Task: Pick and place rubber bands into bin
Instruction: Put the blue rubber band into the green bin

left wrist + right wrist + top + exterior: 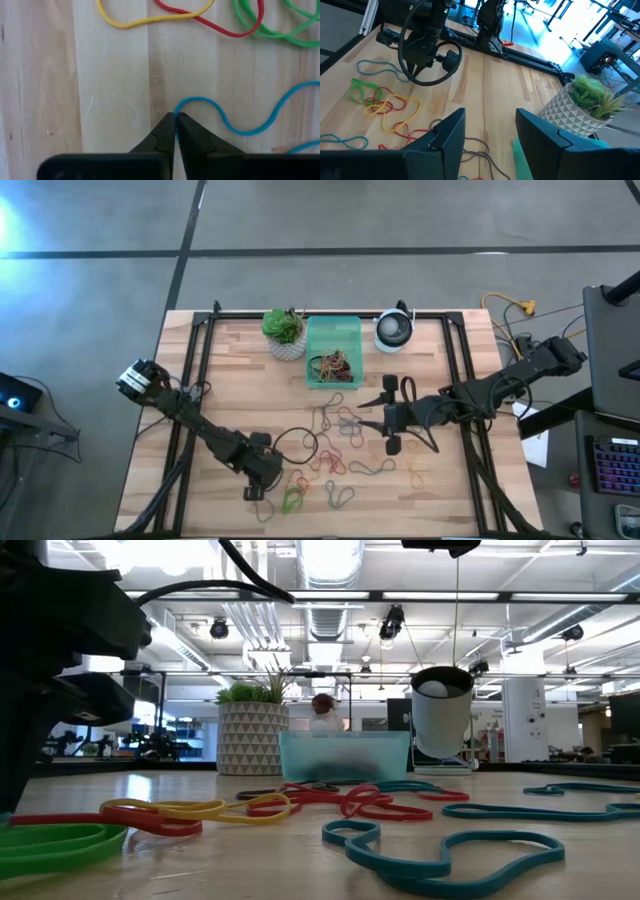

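Left gripper (175, 120) pinching shut on bend of thin blue rubber loop (235, 120), band trailing sideways from fingertips on wood table; translucent mint-green plastic bin (333, 352) lying well beyond, across table; right gripper (487, 130) hovering open nearer bin

Rubber bands (335, 450) before bin (333, 330)
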